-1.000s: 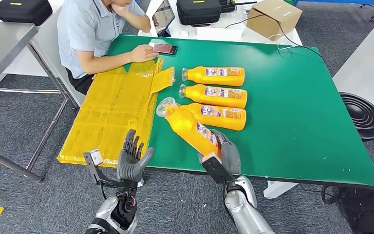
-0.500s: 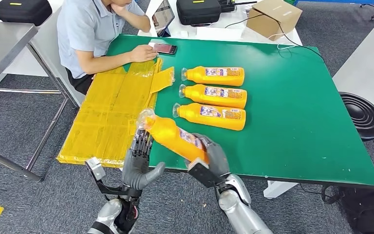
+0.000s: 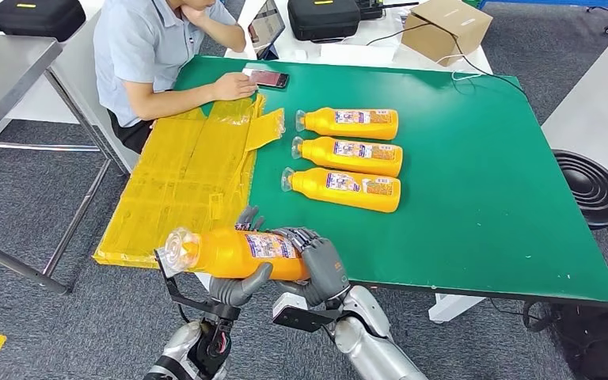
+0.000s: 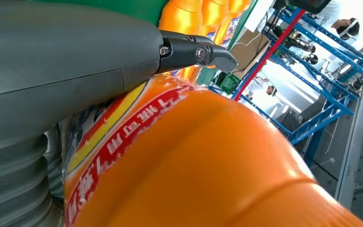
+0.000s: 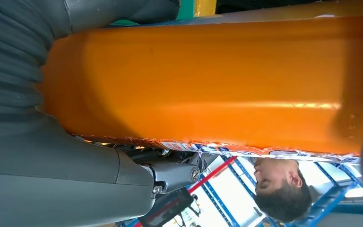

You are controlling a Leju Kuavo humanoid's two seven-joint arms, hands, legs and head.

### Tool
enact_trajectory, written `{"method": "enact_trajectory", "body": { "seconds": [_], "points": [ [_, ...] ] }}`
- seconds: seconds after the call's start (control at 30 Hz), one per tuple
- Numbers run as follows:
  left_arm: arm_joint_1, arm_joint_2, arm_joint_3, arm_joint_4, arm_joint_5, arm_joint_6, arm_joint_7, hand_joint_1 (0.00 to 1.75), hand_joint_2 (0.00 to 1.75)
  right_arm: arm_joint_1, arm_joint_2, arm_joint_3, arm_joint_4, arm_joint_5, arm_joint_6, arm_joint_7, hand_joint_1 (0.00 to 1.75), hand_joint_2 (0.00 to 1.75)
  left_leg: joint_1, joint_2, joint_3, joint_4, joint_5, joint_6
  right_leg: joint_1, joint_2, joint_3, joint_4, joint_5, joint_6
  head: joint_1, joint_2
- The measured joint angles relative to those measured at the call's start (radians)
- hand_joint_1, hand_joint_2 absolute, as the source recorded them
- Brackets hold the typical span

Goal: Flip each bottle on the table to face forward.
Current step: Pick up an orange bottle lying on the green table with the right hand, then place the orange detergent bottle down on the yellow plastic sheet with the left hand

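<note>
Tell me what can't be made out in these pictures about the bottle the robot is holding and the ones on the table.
- Held bottle, head view: its underside and base are covered by the left hand and right hand.
- Held bottle, left wrist view: label print is too close and cut off by the hand cover to read.
- Three bottles on the table, head view: label text is too small to read.
- Right wrist view: the bottle's cap end runs past the picture's edge.

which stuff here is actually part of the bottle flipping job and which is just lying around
Job:
held bottle, in left hand and right hand
three bottles lying on the green table: far, middle, near

Lying about:
yellow sheet
phone
cardboard box
black cases
stool
</note>
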Motion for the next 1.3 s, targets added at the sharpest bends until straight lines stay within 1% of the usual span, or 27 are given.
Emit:
{"method": "enact_trajectory", "body": {
  "seconds": [0.27,0.3,0.33,0.37,0.43,0.47,0.5,0.6,1.0,1.17,1.23,1.3],
  "points": [
    [-0.009,0.000,-0.007,0.012,0.023,0.003,0.002,0.00,1.75,0.005,0.004,0.012,-0.008,-0.019,0.000,-0.002,1.75,1.75,0.000,0.000,0.000,0.000,0.000,0.000,0.000,0.000,0.000,0.000,0.000,0.000,0.000,0.000],
    [-0.011,0.000,-0.007,0.013,0.021,0.005,-0.001,0.00,1.75,0.006,0.004,0.015,-0.010,-0.020,0.007,0.001,1.72,1.75,0.000,0.000,0.000,0.000,0.000,0.000,0.000,0.000,0.000,0.000,0.000,0.000,0.000,0.000],
    [-0.013,0.000,-0.008,0.013,0.017,0.006,-0.004,0.08,1.75,0.006,0.004,0.018,-0.012,-0.020,0.014,0.004,1.56,1.75,0.000,0.000,0.000,0.000,0.000,0.000,0.000,0.000,0.000,0.000,0.000,0.000,0.000,0.000],
    [-0.014,0.000,-0.008,0.013,0.015,0.007,-0.007,0.47,1.75,0.006,0.004,0.020,-0.014,-0.021,0.019,0.007,1.18,1.75,0.000,0.000,0.000,0.000,0.000,0.000,0.000,0.000,0.000,0.000,0.000,0.000,0.000,0.000],
    [-0.015,0.000,-0.008,0.013,0.011,0.009,-0.012,1.34,1.75,0.006,0.004,0.024,-0.015,-0.021,0.024,0.011,0.33,1.75,0.000,0.000,0.000,0.000,0.000,0.000,0.000,0.000,0.000,0.000,0.000,0.000,0.000,0.000],
    [-0.015,0.000,-0.007,0.013,0.008,0.011,-0.015,1.70,1.75,0.006,0.004,0.025,-0.015,-0.021,0.027,0.014,0.05,1.75,0.000,0.000,0.000,0.000,0.000,0.000,0.000,0.000,0.000,0.000,0.000,0.000,0.000,0.000],
    [-0.015,0.000,-0.007,0.012,0.005,0.012,-0.017,1.75,1.75,0.006,0.004,0.027,-0.015,-0.021,0.030,0.016,0.00,1.31,0.000,0.000,0.000,0.000,0.000,0.000,0.000,0.000,0.000,0.000,0.000,0.000,0.000,0.000],
    [-0.016,0.001,-0.004,0.009,0.001,0.021,-0.024,1.75,1.75,0.010,0.004,0.037,-0.013,-0.019,0.044,0.018,0.00,0.00,0.000,0.000,0.000,0.000,0.000,0.000,0.000,0.000,0.000,0.000,0.000,0.000,0.000,0.000],
    [-0.019,0.003,0.014,-0.008,0.014,0.033,-0.021,1.75,1.75,0.028,0.004,0.055,0.006,-0.038,0.050,-0.011,0.00,0.00,0.000,0.000,0.000,0.000,0.000,0.000,0.000,0.000,0.000,0.000,0.000,0.000,0.000,0.000],
    [-0.019,0.002,0.034,-0.021,0.051,0.044,0.027,1.75,1.75,0.047,0.004,0.053,0.005,-0.069,0.029,-0.051,0.00,0.00,0.000,0.000,0.000,0.000,0.000,0.000,0.000,0.000,0.000,0.000,0.000,0.000,0.000,0.000],
    [-0.020,0.001,0.047,-0.026,0.100,0.039,0.076,1.75,1.75,0.062,0.002,0.052,-0.007,-0.092,-0.003,-0.054,0.00,0.00,0.000,0.000,0.000,0.000,0.000,0.000,0.000,0.000,0.000,0.000,0.000,0.000,0.000,0.000],
    [-0.025,0.002,0.061,-0.025,0.149,0.047,0.126,1.75,1.75,0.086,-0.002,0.054,-0.040,-0.140,-0.064,-0.054,0.00,0.00,0.000,-0.001,0.000,0.000,0.000,0.000,0.000,-0.001,-0.001,0.000,0.000,0.000,0.000,0.000]
  ]
}}
